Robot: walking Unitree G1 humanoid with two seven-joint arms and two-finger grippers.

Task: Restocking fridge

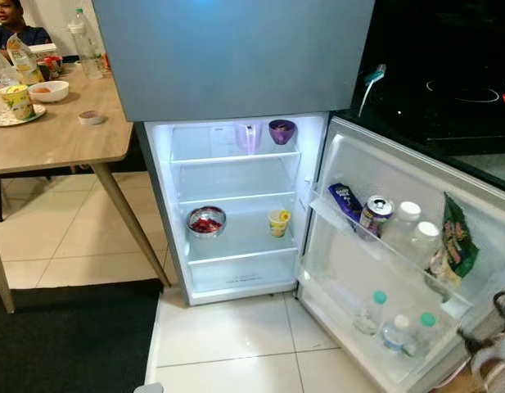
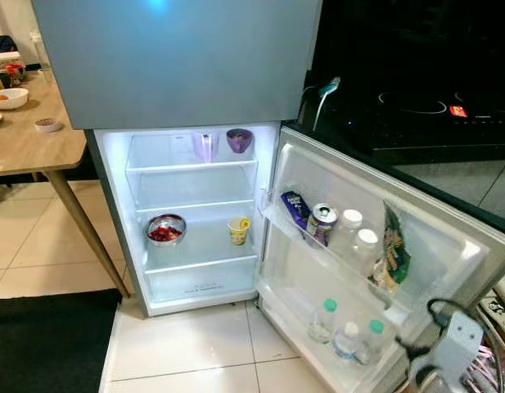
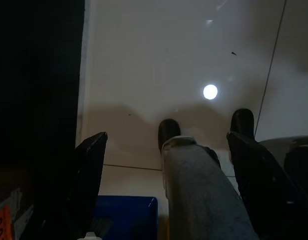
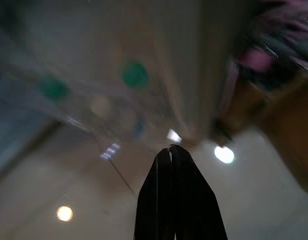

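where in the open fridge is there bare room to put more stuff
The middle glass shelf is bare. The top shelf is free left of the clear cup and purple bowl. The lower shelf has a gap between the steel bowl and yellow cup. Both door racks are crowded.

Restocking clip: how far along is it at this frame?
Partly done: the fridge door is open, with a steel bowl and yellow cup on a shelf. In hand: nothing; the right gripper is shut and empty, the left gripper open over the floor. Left: food on the table.
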